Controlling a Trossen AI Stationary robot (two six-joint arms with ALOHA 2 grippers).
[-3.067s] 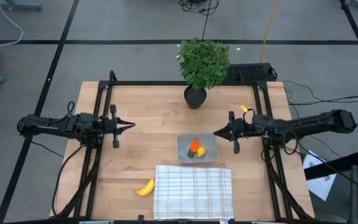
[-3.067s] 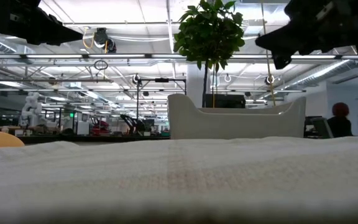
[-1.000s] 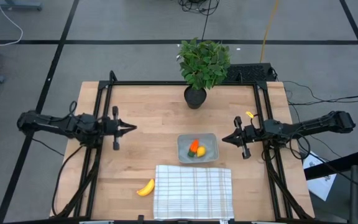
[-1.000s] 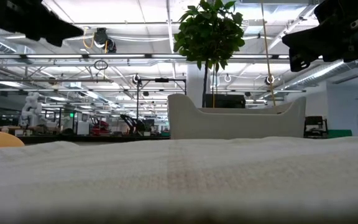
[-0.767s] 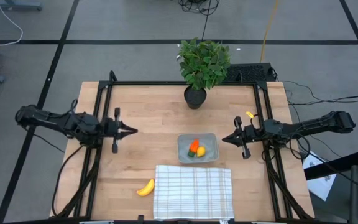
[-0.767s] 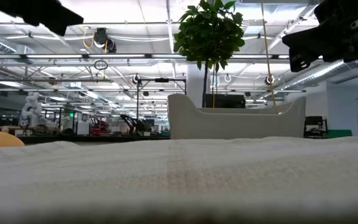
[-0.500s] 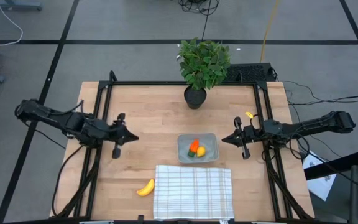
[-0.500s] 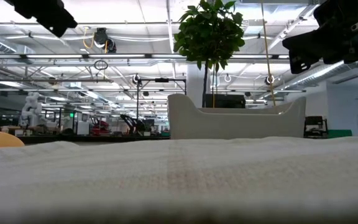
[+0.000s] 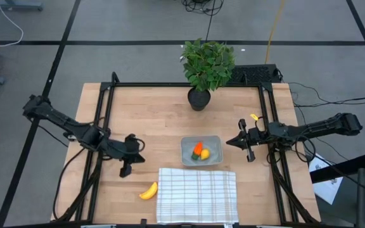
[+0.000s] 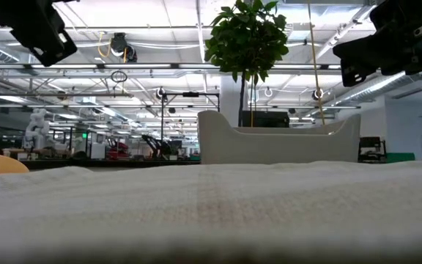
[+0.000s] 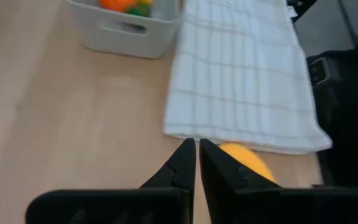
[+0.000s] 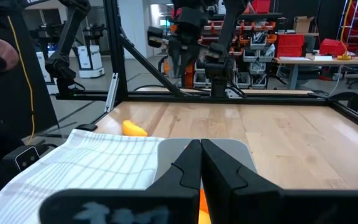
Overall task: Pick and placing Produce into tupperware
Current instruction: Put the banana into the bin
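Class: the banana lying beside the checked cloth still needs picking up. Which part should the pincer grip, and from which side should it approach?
Grip the banana across its thick curved middle, probably coming straight down from above. It lies flat on the table, close against the cloth edge, so a sideways approach looks blocked there.

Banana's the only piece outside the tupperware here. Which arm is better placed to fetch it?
Left. The left gripper is just above the banana on its side; the right gripper sits beyond the tupperware.
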